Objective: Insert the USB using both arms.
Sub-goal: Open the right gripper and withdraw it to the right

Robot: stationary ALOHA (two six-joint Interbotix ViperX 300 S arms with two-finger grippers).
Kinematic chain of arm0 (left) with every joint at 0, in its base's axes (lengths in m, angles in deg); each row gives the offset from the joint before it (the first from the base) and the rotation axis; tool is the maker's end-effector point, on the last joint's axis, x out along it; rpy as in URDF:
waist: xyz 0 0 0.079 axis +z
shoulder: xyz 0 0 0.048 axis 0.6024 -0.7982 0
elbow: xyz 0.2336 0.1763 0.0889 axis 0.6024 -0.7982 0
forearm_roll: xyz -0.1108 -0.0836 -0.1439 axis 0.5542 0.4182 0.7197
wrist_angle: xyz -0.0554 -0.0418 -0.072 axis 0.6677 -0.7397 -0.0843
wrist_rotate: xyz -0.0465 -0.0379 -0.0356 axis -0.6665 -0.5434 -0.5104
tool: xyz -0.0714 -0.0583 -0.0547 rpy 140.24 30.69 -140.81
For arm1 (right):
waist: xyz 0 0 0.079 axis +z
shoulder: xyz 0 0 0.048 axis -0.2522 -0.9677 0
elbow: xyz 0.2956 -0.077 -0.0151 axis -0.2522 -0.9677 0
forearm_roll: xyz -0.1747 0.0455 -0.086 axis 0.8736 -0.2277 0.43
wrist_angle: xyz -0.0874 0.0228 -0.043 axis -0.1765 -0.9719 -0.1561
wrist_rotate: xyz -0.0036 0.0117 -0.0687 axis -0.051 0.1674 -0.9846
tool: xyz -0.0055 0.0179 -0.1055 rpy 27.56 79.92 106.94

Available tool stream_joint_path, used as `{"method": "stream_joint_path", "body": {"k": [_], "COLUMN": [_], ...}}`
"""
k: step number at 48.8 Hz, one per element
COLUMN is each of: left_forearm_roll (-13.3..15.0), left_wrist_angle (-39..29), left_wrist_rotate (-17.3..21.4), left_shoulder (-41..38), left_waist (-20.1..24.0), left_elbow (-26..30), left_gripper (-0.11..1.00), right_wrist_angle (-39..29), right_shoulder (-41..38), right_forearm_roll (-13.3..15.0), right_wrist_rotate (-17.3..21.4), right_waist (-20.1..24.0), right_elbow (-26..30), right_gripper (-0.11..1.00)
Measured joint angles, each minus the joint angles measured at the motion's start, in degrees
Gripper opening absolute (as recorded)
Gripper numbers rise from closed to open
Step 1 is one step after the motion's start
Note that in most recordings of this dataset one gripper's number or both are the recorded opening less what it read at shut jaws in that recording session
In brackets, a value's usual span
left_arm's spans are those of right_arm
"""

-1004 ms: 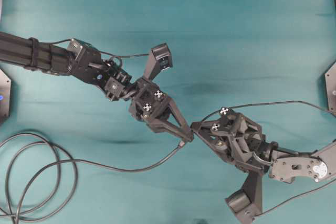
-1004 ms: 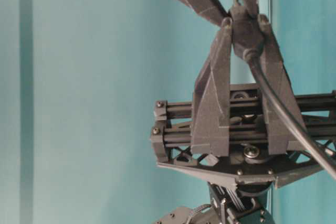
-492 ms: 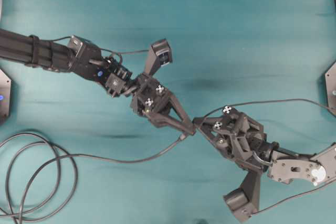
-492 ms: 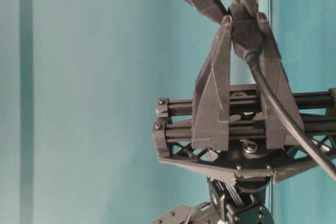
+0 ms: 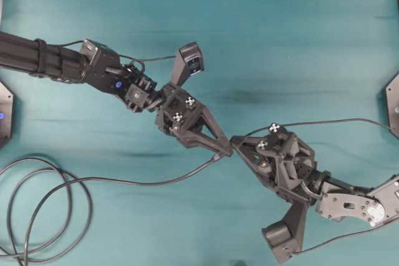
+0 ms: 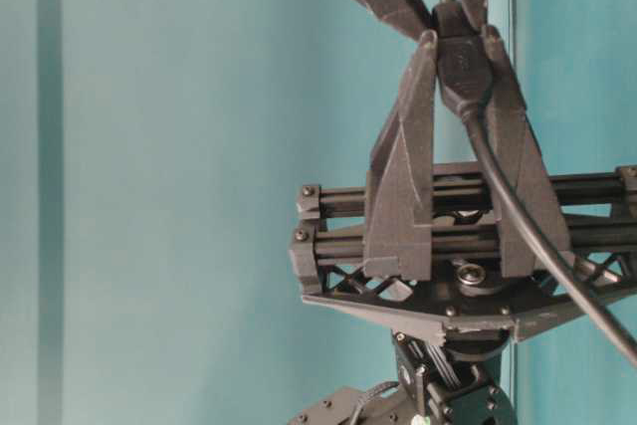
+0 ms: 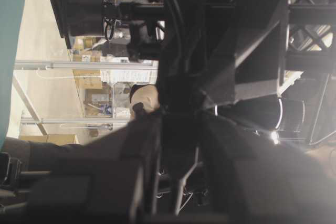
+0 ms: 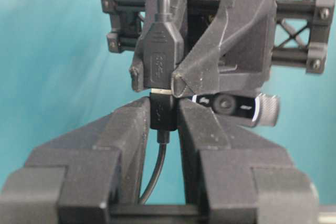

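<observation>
**Mia:** Where is the USB (image 8: pixel 163 111)?

**Ben:** It sits right under the socket end (image 8: pixel 159 61), touching it. Only a thin silver strip of its tip shows between the two.

**Mia:** Who holds it?

**Ben:** The right gripper (image 8: pixel 164 106) does. Its fingers (image 8: pixel 131 124) are nearly closed and pinch the little plug from both sides. The left gripper (image 8: pixel 157 80) is closed tight on the socket end.

**Mia:** Did anything change just now?

**Ben:** Yes. A moment ago the socket end was a bit lower in the view from above. Both arms have moved it and the plug along together. The two parts have stayed joined, so the plug looks almost all the way in. It may need one more small push.

**Mia:** Is there a box or a bowl?

**Ben:** None shows on the green cloth. The only thing with something inside is the socket end, which has the metal tip in it. Its looped cable (image 5: pixel 62 185) lies far off to one side of it, and the thin cable (image 5: pixel 336 121) runs off the other way.
</observation>
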Motion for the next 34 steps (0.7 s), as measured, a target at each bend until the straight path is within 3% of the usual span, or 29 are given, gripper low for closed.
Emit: {"method": "stream_joint_path", "body": {"k": [7, 10, 23, 34], "left_forearm_roll": [0.0, 0.0, 0.0, 0.0], "left_wrist_angle": [0.18, 0.26, 0.18, -0.62], "left_wrist_rotate": [-0.09, 0.0, -0.09, -0.09], "left_shoulder": [0.09, 0.09, 0.09, 2.37], "left_waist": [0.0, 0.09, 0.18, 0.53], "left_elbow": [0.09, 0.18, 0.18, -3.25], "left_gripper": [0.2, 0.2, 0.2, 0.2], "right_wrist_angle": [-0.26, -1.14, -6.5, -10.55], "right_shoulder": [0.0, -0.09, -0.09, 4.83], "right_forearm_roll": [0.09, 0.09, 0.09, -0.26], "right_wrist_rotate": [1.14, 1.32, 3.25, 14.77], "right_waist": [0.35, 0.7, 1.23, 3.43], "right_elbow": [0.18, 0.18, 0.09, -4.48], "right_gripper": [0.59, 0.67, 0.67, 0.67]}}
